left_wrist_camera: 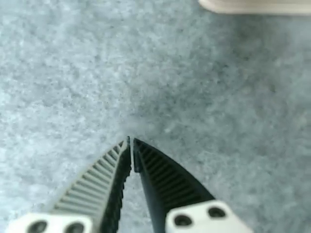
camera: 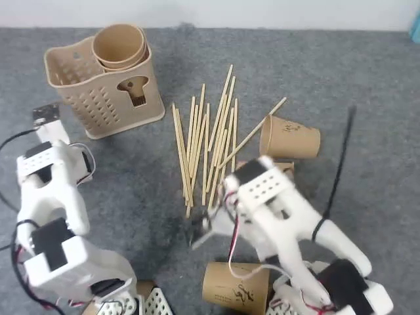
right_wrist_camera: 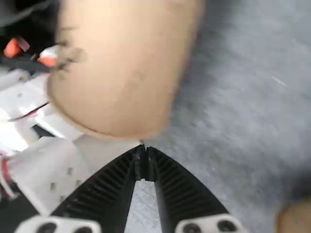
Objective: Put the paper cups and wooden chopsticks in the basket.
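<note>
The tan perforated plastic basket [camera: 98, 98] stands at ten o'clock on the grey carpet [camera: 328, 79], with brown paper cups [camera: 119, 44] nested inside. A loose cup [camera: 289, 138] lies sideways at three o'clock of the pale wooden chopsticks [camera: 207, 144] strewn at centre, another cup [camera: 236, 287] at six. The cups look light and crushable: pinch a rim gently. The sticks seem stiff and slippery: nip them mid-length. The left gripper [left_wrist_camera: 131, 143] and right gripper [right_wrist_camera: 144, 148] are both closed tight, empty.
</note>
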`<state>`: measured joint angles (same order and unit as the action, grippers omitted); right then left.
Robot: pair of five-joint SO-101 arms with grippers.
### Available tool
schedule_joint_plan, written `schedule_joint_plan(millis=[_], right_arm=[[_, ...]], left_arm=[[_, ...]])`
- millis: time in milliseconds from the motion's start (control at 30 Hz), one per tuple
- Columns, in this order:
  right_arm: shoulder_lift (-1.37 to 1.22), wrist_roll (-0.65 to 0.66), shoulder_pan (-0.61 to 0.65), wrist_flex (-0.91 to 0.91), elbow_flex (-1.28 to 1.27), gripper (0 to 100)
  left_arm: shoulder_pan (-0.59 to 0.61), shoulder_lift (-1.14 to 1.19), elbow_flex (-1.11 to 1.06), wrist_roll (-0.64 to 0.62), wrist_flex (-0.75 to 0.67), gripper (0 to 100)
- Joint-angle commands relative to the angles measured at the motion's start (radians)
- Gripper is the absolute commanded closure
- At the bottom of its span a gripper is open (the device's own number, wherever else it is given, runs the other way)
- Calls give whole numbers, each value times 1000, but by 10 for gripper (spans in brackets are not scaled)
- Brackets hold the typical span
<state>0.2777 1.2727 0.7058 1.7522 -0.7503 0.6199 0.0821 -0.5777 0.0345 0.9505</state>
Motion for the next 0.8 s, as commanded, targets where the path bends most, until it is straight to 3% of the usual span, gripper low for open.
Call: schedule_joint_plan(millis=[0,133,400,500,667,767], right_arm=[[54,55,137,45,-49,990],[54,52,266,44,-87,989],[71,-61,282,39,11,943],[87,-83,340,39,12,940],[91,-272,487,28,49,939],[87,-433,512,-30,130,939]], left_arm=[[3,-6,36,-18,-20,988],[3,-6,36,-18,-20,988],[3,-6,36,-18,-20,988],[3,-6,36,-18,-20,988],[3,-6,36,-18,-20,988],[3,-6,36,-18,-20,988]])
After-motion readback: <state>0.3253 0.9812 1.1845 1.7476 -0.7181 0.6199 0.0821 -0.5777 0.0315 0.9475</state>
